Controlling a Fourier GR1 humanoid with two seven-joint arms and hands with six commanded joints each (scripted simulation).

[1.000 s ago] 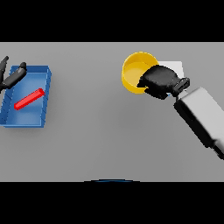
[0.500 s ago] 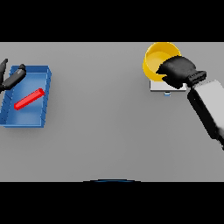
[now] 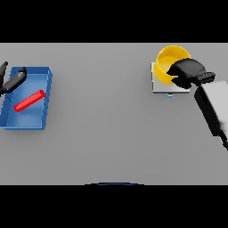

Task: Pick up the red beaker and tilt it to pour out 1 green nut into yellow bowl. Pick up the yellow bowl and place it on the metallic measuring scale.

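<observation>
The yellow bowl (image 3: 168, 60) is over the metallic measuring scale (image 3: 158, 84) at the back right, and my right hand (image 3: 187, 72) is shut on its right rim. Whether the bowl rests on the scale or hangs just above it I cannot tell. The red beaker (image 3: 29, 101) lies on its side inside the blue tray (image 3: 44, 102) at the far left. My left hand (image 3: 11, 81) hangs over the tray's back left corner, fingers relaxed and holding nothing. No green nut shows.
The blue tray takes up the left edge of the grey table. A small blue mark (image 3: 170, 95) sits at the scale's front edge.
My right hand has carried the yellow bowl to the right and farther back, from left of the scale to over it. The left hand and the beaker have stayed put.
</observation>
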